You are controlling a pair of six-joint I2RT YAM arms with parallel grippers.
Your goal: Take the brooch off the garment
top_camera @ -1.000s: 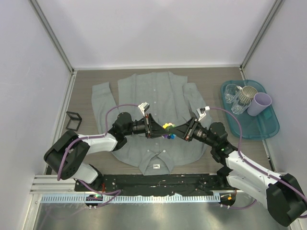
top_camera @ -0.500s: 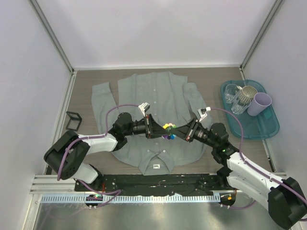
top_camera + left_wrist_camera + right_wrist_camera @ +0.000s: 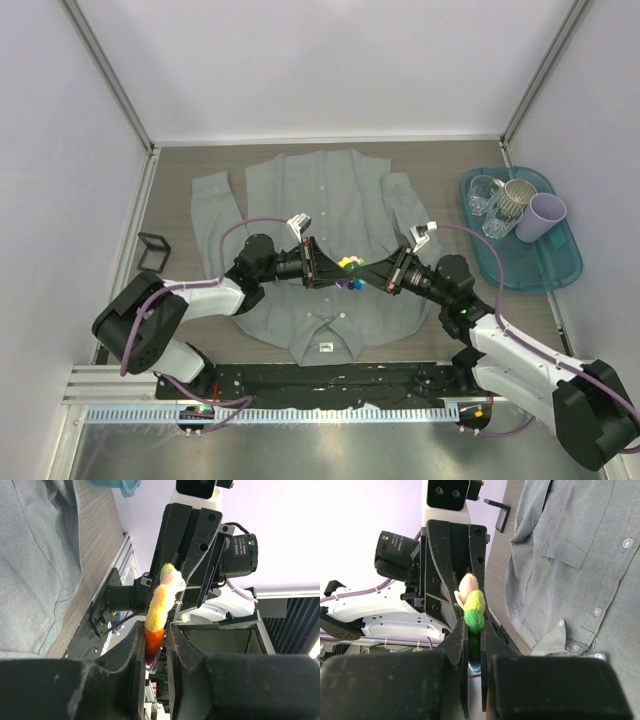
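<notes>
At the far left a small black frame (image 3: 152,251) lies on the desk (image 3: 175,165), well apart from the work. The garment (image 3: 315,195) lies spread flat, collar toward the arm bases, which leaves its front open to both arms. The left tool (image 3: 330,270) reaches in low from the left, and its fingers (image 3: 134,647) are slightly open around one edge of the brooch (image 3: 349,267). The brooch sits above the middle of the shirt front, between the two tools. Both wrist views show it with only the opposite arm and the wall behind it, so I judge it to be lifted off the cloth. The pin side cannot be seen, so I cannot say whether any thread still holds it. Reaching it from both sides probably steadies so small a thing, or passes it from one tool to the other. The top view shows its rainbow petals face up, so the flat face points toward the ceiling. It is round and has no true long axis. Seen edge-on from either wrist, it is a thin strip running from one tool toward the other. The right tool (image 3: 376,278) comes in from the right, closed on the opposite edge with its fingers (image 3: 456,642) tight against the petals. Farther right a teal tray (image 3: 560,275) holding cups (image 3: 505,203) stands clear of the shirt.
</notes>
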